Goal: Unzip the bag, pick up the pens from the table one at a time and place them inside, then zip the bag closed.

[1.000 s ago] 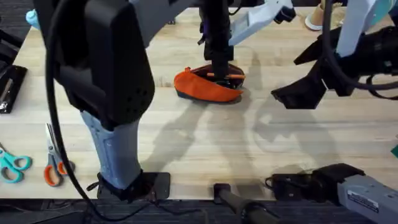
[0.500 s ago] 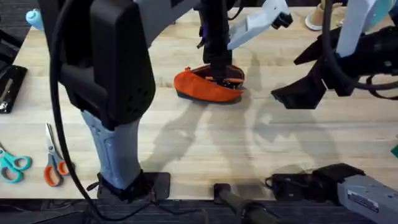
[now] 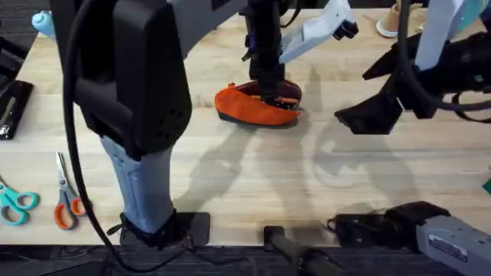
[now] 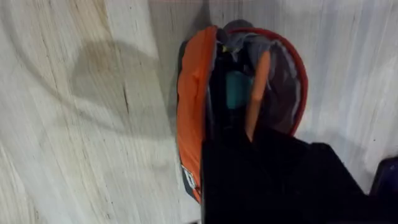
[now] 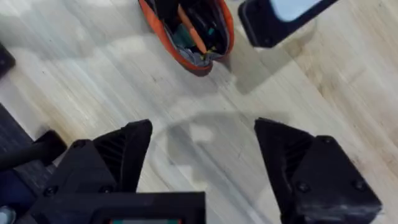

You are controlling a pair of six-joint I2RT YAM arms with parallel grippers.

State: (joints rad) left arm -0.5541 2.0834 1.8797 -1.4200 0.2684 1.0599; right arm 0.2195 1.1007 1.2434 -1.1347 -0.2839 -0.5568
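The bag [image 3: 257, 106] lies on the table [image 3: 245, 176], far from the arm bases and about in the middle, and its top is unzipped. Going from left to right, two pairs of scissors [image 3: 67, 201] lie at the left edge, well away from the bag. Next comes the left gripper [image 3: 268, 93], which reaches straight down into the open mouth of the bag. An orange pen [image 4: 256, 93] stands tilted inside the bag, with something teal beside it. The left fingers are closed. Over on the right, the right gripper [image 5: 202, 158] hangs above bare wood, well apart from the bag, with its fingers wide open and nothing between them.

I think the step now is putting a pen into the bag. Next, the left gripper should let go, lift out, then look for another pen or zip the bag shut
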